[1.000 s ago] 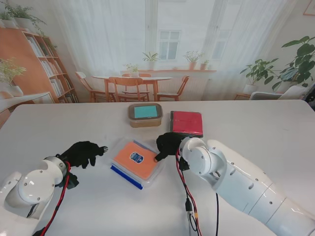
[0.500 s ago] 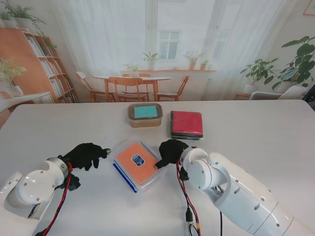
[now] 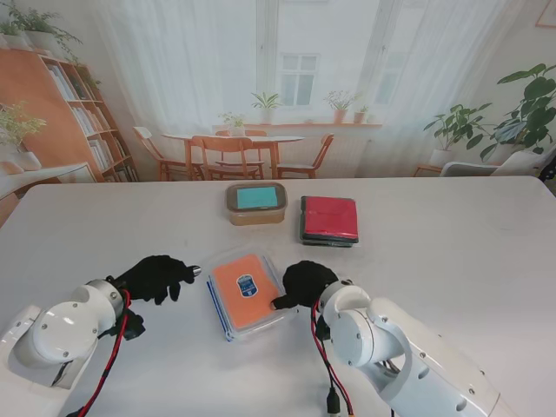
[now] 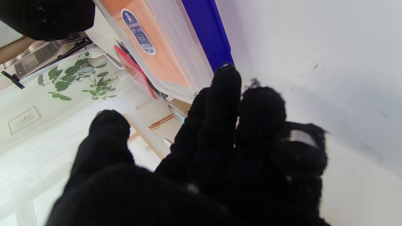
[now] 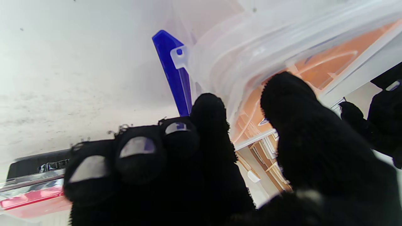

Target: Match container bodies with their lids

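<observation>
- The clear plastic container with the orange insert [image 3: 247,291] lies near the table's middle, with a blue locking flap that shows along its left edge.
- Your right hand [image 3: 303,285], in a black glove, touches the container's right edge; in the right wrist view the thumb and a finger [image 5: 210,116] pinch its clear rim. Read this as a grip on the container.
- Your left hand [image 3: 156,276] hovers just beside the container's left side, fingers loosely curled, holding nothing.
- Farther from you stand a tan container with a teal-topped lid [image 3: 256,201] and a dark square container with a red lid [image 3: 329,218], both apparently closed.
- Judged from the white table [image 3: 452,234]: two pairs look done; the orange container remains.
</observation>
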Motion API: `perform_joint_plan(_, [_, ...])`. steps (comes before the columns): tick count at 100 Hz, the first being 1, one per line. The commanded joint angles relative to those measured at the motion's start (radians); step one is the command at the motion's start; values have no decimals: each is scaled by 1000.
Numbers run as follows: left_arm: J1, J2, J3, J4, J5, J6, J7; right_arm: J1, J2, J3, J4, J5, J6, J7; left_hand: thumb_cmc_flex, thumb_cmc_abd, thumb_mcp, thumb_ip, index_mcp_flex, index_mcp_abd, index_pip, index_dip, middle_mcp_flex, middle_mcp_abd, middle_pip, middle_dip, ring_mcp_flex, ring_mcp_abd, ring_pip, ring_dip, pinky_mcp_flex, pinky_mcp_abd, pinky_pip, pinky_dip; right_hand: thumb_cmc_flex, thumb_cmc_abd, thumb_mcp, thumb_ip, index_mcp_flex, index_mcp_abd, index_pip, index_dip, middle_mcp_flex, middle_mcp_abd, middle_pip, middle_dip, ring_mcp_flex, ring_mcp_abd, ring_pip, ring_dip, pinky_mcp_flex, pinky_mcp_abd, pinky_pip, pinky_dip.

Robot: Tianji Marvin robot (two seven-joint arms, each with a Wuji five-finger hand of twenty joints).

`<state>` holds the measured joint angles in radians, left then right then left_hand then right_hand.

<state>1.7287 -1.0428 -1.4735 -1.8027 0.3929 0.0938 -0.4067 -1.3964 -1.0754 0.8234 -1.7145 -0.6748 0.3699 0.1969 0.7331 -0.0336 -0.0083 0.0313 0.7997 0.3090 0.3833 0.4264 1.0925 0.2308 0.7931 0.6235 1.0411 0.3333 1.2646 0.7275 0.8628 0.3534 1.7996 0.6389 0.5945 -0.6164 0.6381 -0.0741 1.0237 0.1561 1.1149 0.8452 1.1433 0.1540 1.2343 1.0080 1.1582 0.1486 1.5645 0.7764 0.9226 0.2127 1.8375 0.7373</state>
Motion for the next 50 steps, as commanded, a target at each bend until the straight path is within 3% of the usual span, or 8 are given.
perform_joint_plan(1, [8, 0, 6, -1, -6, -3, -5, -30, 0, -7, 2, -3, 9, 8, 28, -3, -11, 2, 24, 4, 23, 16, 31, 14, 20, -9, 33, 114, 11, -7, 48, -127, 132, -5, 42, 11, 86, 91, 84, -19, -2, 14, 61, 98, 35, -11, 49, -117, 98, -16, 87, -135, 159, -30])
perform_joint_plan(20, [6, 0, 12, 0, -15, -7, -6, -69, -7, 0, -21, -6, 35, -31, 28, -4, -11, 2, 25, 4, 26, 17, 32, 13, 21, -10, 35, 113, 12, -8, 51, -128, 135, -9, 21, 54, 66, 165, 150, -30, -12, 81, 126, 78, 46, -26, 120, -148, 149, -91, 185, -175, 228, -139])
perform_joint_plan(50, [5, -1, 15, 0, -22, -13, -1, -106, -20, -5, -51, 20, 62, -79, 28, -4, -11, 2, 27, 4, 31, 21, 33, 12, 22, -10, 38, 112, 13, -10, 54, -129, 138, -14, 7, 65, 71, 188, 203, -50, -5, 95, 194, 59, 41, -38, 153, -171, 180, -102, 276, -182, 238, -176])
